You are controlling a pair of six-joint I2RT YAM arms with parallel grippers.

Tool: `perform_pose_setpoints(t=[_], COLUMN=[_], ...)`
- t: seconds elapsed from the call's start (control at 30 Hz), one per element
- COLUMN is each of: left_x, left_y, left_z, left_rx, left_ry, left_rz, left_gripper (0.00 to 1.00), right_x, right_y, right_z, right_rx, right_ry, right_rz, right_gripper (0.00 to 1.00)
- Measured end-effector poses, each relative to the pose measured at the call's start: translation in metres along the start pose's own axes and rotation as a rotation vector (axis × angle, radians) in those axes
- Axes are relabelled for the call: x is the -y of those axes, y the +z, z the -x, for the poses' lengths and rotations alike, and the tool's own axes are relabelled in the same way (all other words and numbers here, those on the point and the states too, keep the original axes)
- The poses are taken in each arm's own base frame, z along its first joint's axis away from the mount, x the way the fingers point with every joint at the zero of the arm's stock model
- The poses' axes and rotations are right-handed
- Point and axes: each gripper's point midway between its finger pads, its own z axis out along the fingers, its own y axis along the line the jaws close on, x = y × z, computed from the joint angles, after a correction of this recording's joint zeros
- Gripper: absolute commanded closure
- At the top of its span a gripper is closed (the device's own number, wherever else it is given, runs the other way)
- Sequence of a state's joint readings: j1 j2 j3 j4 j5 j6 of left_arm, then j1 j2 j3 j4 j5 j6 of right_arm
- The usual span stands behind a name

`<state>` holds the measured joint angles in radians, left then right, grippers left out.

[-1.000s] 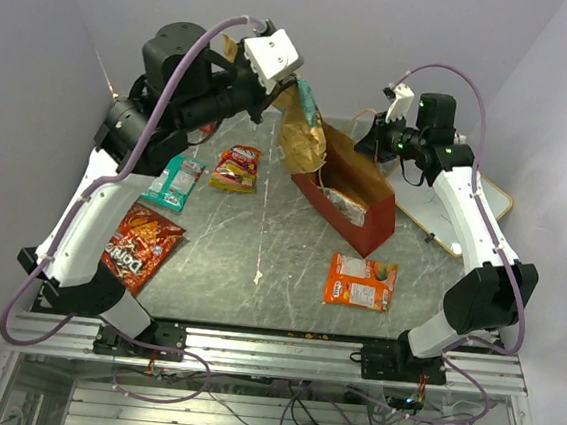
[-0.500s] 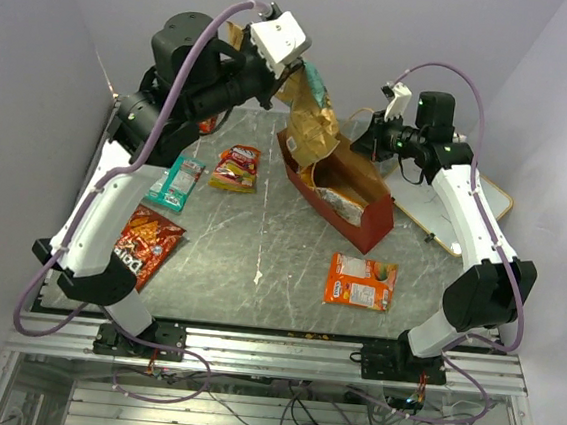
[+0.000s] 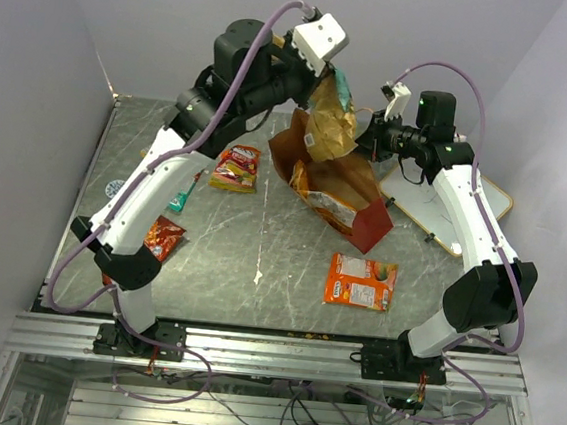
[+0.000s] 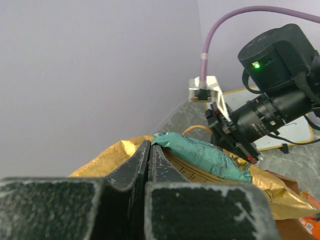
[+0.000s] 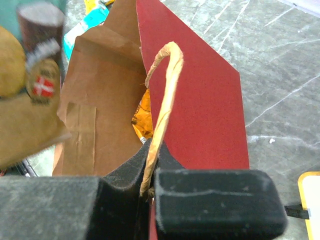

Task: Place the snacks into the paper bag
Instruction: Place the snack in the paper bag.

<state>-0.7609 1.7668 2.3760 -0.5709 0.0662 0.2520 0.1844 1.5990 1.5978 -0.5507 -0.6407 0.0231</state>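
Note:
My left gripper (image 3: 329,76) is shut on the top edge of a large gold chip bag (image 3: 332,125), which hangs above the mouth of the paper bag (image 3: 371,221). In the left wrist view the fingers (image 4: 165,165) pinch the gold bag (image 4: 107,156) beside its teal patch. My right gripper (image 5: 152,150) is shut on the bag's tan handle (image 5: 166,95) and holds the red bag (image 5: 200,105) open. An orange chip bag (image 5: 142,118) lies inside on the brown lining. An orange flat pack (image 3: 360,281), a small red packet (image 3: 236,166) and a red Doritos bag (image 3: 164,235) lie on the table.
A white board (image 3: 485,204) lies at the right edge behind the right arm. My left arm spans the table's left half and covers most of a teal packet (image 3: 179,201). Walls close in the back and both sides.
My left arm has swung right, carrying the gold chip bag from the paper bag's far end to above its mouth. The paper bag's mouth has been pulled wider and tilted.

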Motion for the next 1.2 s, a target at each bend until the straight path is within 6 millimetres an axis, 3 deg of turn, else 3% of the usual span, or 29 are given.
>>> perform_pose_setpoints(t=[0.27, 0.63, 0.9, 1.2], left_x=[0.041, 0.100, 0.124, 0.138], left_y=[0.019, 0.029, 0.026, 0.021], left_z=[-0.015, -0.076, -0.071, -0.060], left_rx=[-0.028, -0.176, -0.165, -0.138], left_ry=[-0.024, -0.027, -0.039, -0.080], left_rz=[-0.069, -0.183, -0.255, -0.329], left_gripper=[0.93, 0.93, 0.93, 0.93], right_x=[0.001, 0.009, 0.023, 0.021], right_y=[0.000, -0.005, -0.010, -0.010], right_z=[0.000, 0.003, 0.004, 0.004], right_rx=[0.000, 0.009, 0.017, 0.021], right_ry=[0.001, 0.002, 0.041, 0.076], right_rz=[-0.003, -0.058, -0.109, -0.105], right_gripper=[1.00, 1.00, 1.00, 1.00])
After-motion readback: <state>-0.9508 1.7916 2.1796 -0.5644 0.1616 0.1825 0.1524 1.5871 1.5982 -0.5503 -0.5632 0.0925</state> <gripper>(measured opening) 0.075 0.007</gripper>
